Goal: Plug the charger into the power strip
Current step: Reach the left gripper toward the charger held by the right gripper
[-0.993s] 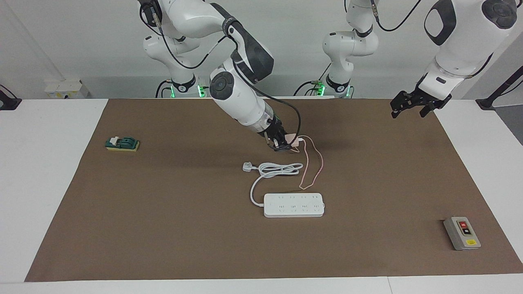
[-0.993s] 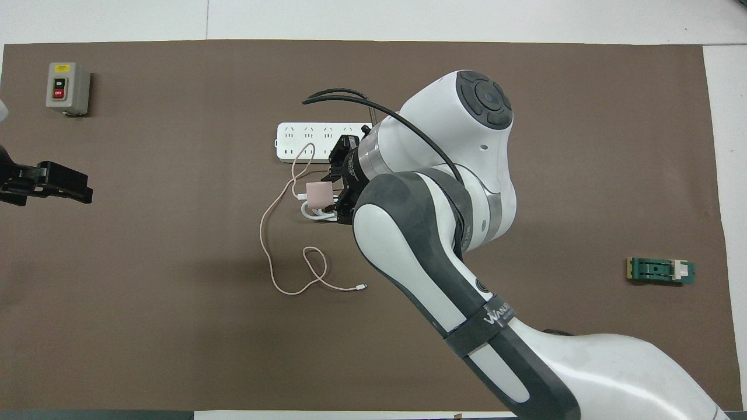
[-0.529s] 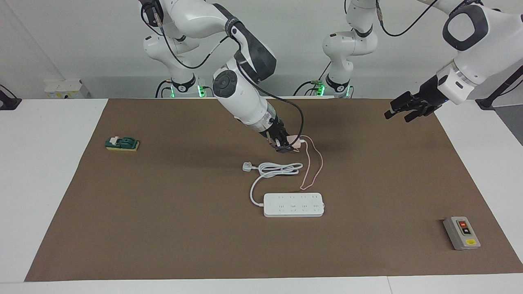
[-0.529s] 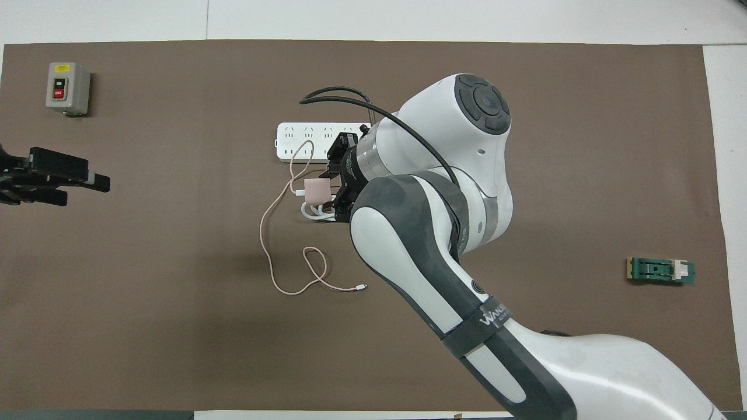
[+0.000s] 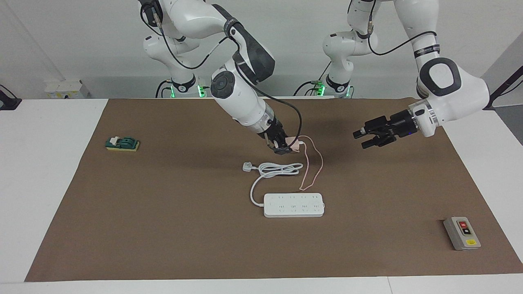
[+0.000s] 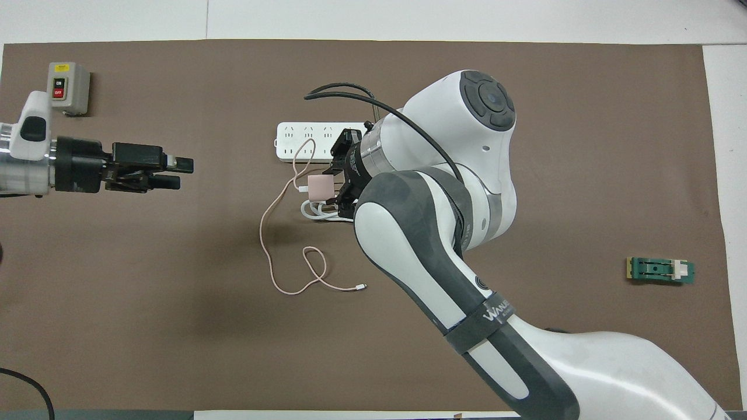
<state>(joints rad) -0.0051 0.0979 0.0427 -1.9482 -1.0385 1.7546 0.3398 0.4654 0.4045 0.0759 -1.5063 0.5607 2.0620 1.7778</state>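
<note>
Charger held in the air by the right gripper, with the power strip lying flat on the mat.

The pale-pink charger [image 5: 292, 142] is clamped between the closed-down fingers of the right gripper [image 5: 282, 148] and is held over the coiled white cord [image 5: 278, 169], which lies nearer to the robots than the power strip [image 5: 293, 205]. The thin pink cable [image 6: 274, 233] is seen trailing from the charger down onto the brown mat [image 5: 163, 228]. The left gripper [image 5: 363, 139] is held over bare mat toward the left arm's end of the table, its 2 fingers spread apart and nothing gripped. A grey button box [image 5: 462, 233] and a green block [image 5: 122, 143] are set well apart from the strip.
</note>
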